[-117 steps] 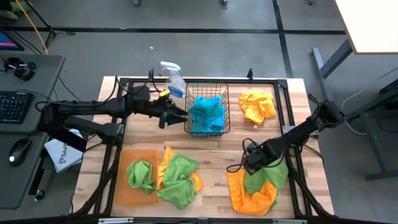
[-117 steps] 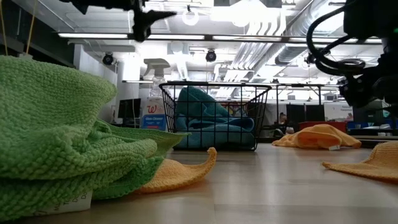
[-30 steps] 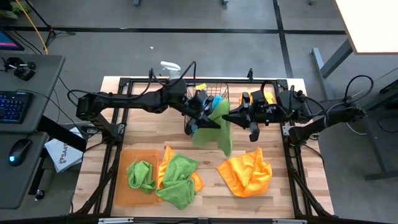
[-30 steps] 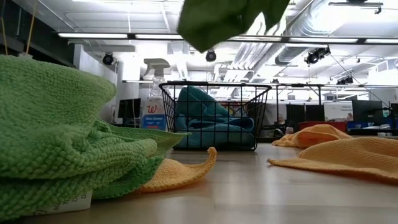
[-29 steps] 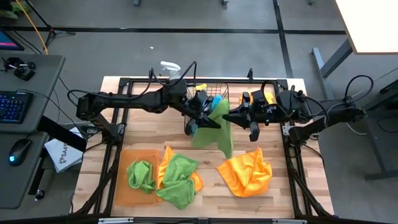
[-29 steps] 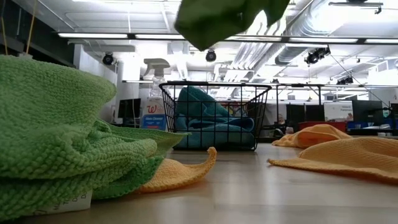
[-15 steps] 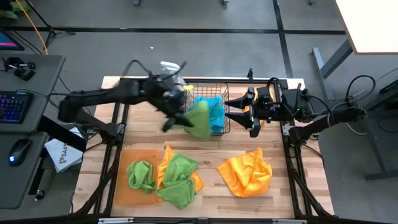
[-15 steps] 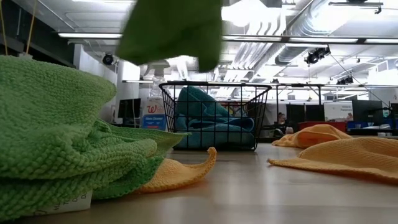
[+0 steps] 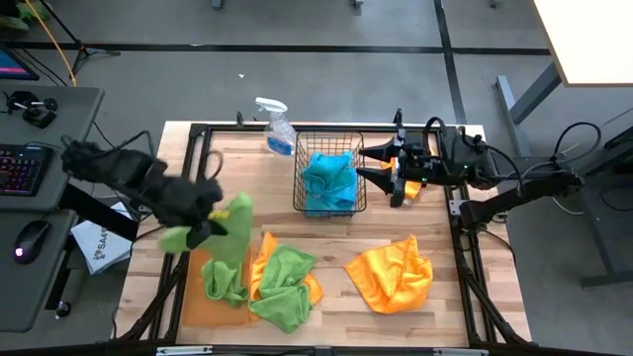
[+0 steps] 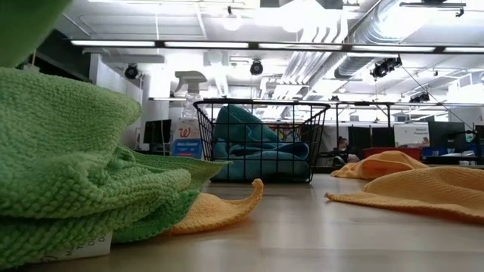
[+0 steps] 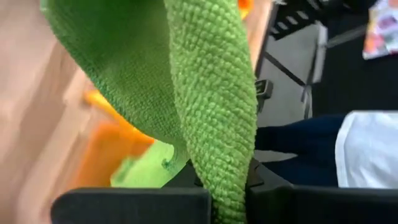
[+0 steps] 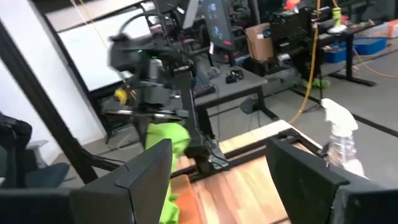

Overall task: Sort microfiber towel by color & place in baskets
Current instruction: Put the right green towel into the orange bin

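The left tool point(image 9: 203, 220) is up in the air at the left side of the desk point(image 9: 326, 232), pinching a green towel point(image 9: 234, 232) tight. The towel hangs down over the far end of the flat orange tray point(image 9: 198, 297). A second green towel point(image 9: 224, 280) lies on that tray. Just beside the tray sits a pile of green and orange towels point(image 9: 285, 287). The black wire basket point(image 9: 328, 176) stands at the back middle of the desk with a blue towel point(image 9: 328, 180) inside. The right tool point(image 9: 368, 163) hangs just to the right of the basket, its fingers spread wide and holding nothing. One orange towel point(image 9: 391, 272) lies flat near the front right. A clear spray bottle point(image 9: 278, 127) stands by the back left corner of the basket
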